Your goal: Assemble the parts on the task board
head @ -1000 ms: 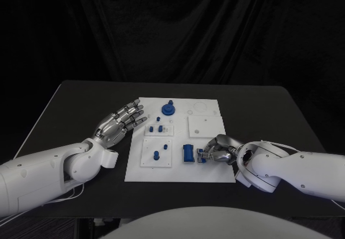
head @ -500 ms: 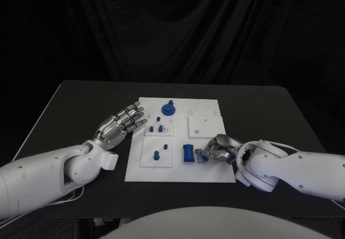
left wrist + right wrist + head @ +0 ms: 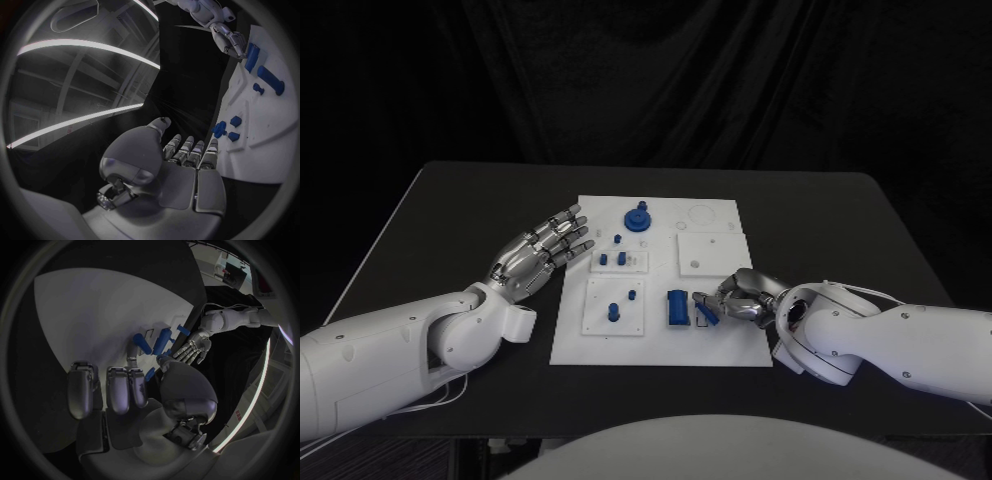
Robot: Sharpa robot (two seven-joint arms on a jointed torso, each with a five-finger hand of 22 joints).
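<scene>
Since a second ago the right hand [image 3: 740,299] has kept hold of a small blue piece [image 3: 708,311], pinching it just beside the long blue block [image 3: 676,306] on the white board [image 3: 711,350]. Left hand [image 3: 540,250] stays flat, fingers spread and holding nothing, at the board's opposite edge on the table [image 3: 459,210].

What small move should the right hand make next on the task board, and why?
Probably turn the small blue part to line up with its marked outline on the task board. The right hand appears to pinch it next to the upright blue block, while the left hand waits open beside the board's edge, holding nothing.
</scene>
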